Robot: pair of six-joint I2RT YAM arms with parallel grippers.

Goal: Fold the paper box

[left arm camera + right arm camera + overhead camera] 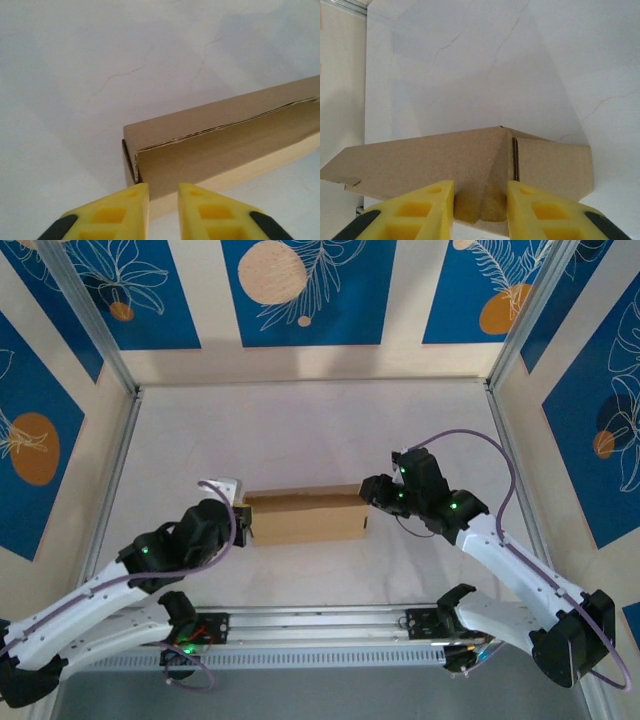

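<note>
Left gripper: positioned at the 9 o'clock end of the paper box, jaws slightly parted, released. The box lies near the centre of the table, long axis running 9 to 3 o'clock. Right gripper: at the 3 o'clock end, fingers straddling a cardboard fold; whether they clamp it cannot be determined.

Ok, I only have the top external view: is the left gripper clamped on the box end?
Observer: No. In the left wrist view the left gripper has its fingers parted, with the paper box corner just beyond the tips.
Operator: Is the lid down flat?
Observer: No; that view shows a wide opening along the box's length.
Operator: And the right side?
Observer: The right gripper straddles a folded cardboard corner; I cannot tell whether it pinches.
</note>
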